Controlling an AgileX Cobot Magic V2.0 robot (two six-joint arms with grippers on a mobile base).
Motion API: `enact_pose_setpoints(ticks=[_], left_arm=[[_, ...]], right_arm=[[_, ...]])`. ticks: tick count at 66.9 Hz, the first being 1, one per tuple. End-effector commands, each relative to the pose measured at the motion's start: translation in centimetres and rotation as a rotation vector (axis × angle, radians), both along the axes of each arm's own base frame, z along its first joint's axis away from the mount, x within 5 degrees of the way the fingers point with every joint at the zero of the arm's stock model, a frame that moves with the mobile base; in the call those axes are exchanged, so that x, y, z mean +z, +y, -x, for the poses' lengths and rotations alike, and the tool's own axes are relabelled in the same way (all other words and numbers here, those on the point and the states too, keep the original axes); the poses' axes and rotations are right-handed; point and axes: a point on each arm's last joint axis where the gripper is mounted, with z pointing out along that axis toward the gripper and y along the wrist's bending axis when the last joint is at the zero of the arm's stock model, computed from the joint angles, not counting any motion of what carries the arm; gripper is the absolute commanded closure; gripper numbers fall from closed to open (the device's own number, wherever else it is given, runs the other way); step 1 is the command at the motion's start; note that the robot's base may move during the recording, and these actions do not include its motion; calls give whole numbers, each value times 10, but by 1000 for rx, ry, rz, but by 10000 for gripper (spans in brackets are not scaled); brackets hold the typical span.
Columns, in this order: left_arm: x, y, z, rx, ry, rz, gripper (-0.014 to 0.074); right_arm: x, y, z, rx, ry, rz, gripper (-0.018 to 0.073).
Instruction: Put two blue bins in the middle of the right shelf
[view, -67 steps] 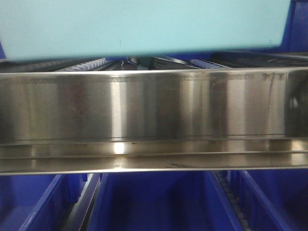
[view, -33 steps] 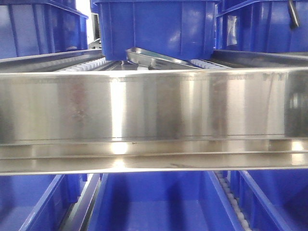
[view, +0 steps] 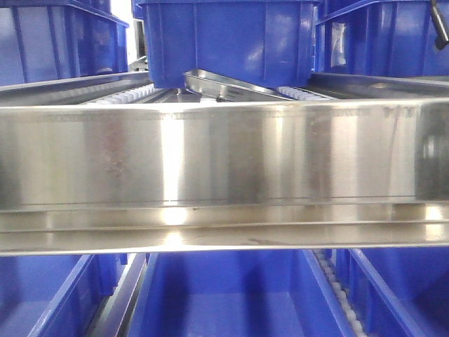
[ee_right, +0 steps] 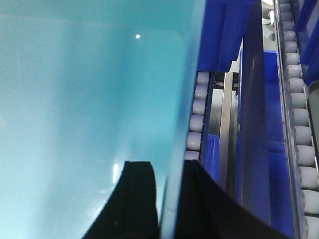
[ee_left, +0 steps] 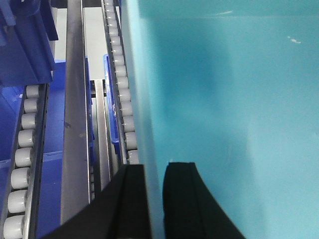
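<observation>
Grip starts on the left, where the left gripper (ee_left: 155, 167) has its black fingers closed across one side wall of the blue plastic bin (ee_left: 229, 99), one finger outside and one inside. This close, the wall looks a washed-out turquoise. Just beside that wall runs a lane of white plastic rollers (ee_left: 122, 104), but the bin is held well above the roller track. In the front view the broad stainless steel shelf rail (view: 224, 154) fills the middle. Above it, another bin stands in the centre lane, flanked closely by neighbouring blue bins (view: 56, 38) without visibly touching them. On the right, the right gripper (ee_right: 167, 167) is clamped over the opposite wall in the same way, with another row of rollers (ee_right: 195, 114) alongside. The step in hand looks like lifting the bin clear of this shelf level. To do it well, move both arms evenly so the bin stays level. Confirm that rollers carry the base on both sides before letting go. Then open both grippers together and lift the fingers straight up, clear of the walls and the neighbours.
</observation>
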Motion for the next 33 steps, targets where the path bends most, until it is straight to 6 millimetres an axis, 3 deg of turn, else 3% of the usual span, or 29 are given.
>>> enact_pose_setpoints(ticks=[1, 33], left_arm=[[14, -1, 7, -28, -69, 21, 707], [13, -1, 7, -28, -67, 22, 707]], right_arm=[[8, -1, 2, 13, -53, 8, 727], [8, -1, 2, 13, -53, 8, 727]])
